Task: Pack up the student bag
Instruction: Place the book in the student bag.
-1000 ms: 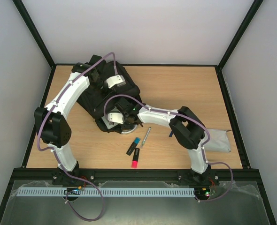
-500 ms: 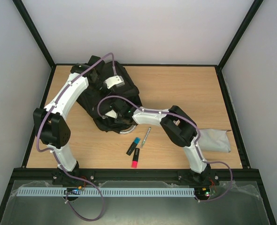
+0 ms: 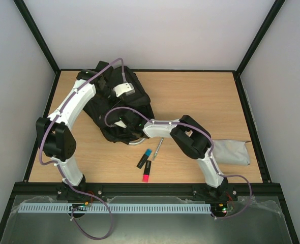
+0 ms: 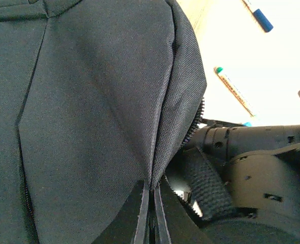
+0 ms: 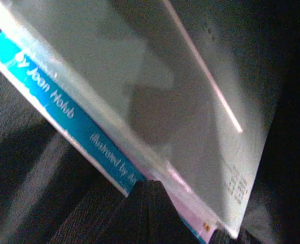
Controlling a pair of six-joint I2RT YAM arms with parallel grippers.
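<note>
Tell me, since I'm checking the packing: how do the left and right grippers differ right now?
The left gripper pinches the student bag at its opening edge, from outside; the right gripper reaches into that opening. The left gripper holds fabric; the right gripper holds nothing. Both are shut.

Right pincer point(image 5: 149, 189) pushed deeper into student bag point(image 3: 101, 111).
</note>
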